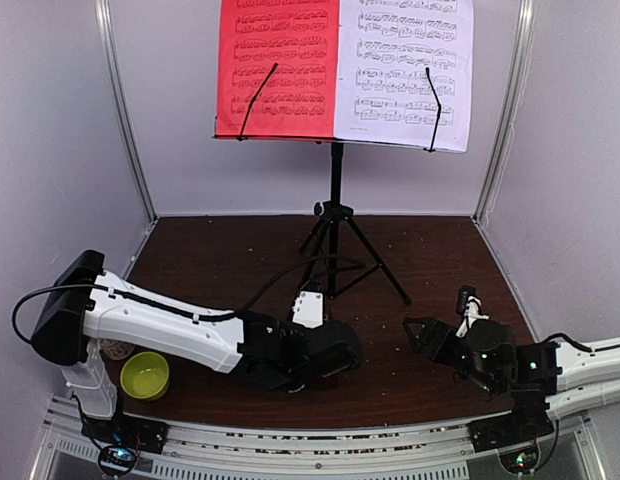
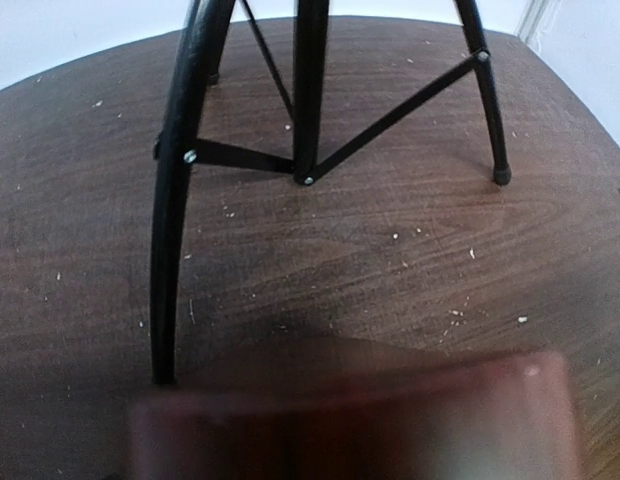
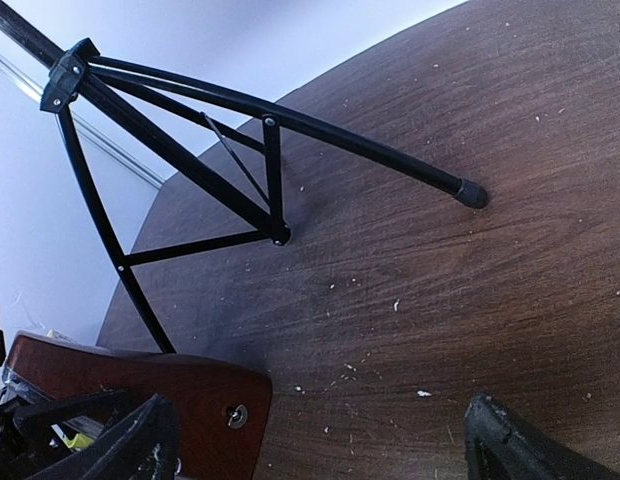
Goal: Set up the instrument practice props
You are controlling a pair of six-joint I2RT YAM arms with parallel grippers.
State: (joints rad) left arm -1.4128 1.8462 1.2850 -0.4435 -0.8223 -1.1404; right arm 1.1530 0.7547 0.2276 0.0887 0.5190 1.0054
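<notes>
Dark-red pyramid metronome [image 3: 160, 385] is at left end effector [image 1: 325, 360] (grip indiscernible), near black tripod music stand [image 1: 336, 200], presumably to group props; right end effector [image 3: 320, 440] spread, empty.

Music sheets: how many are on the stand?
2. The red sheet sits on the stand's left half, the white sheet on its right half. None else visible.

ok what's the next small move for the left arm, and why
Probably close the left tool on the dark-red metronome: it fills the bottom of the left wrist view, at that tool, and the red sheet and white sheet already sit on the stand.
</notes>
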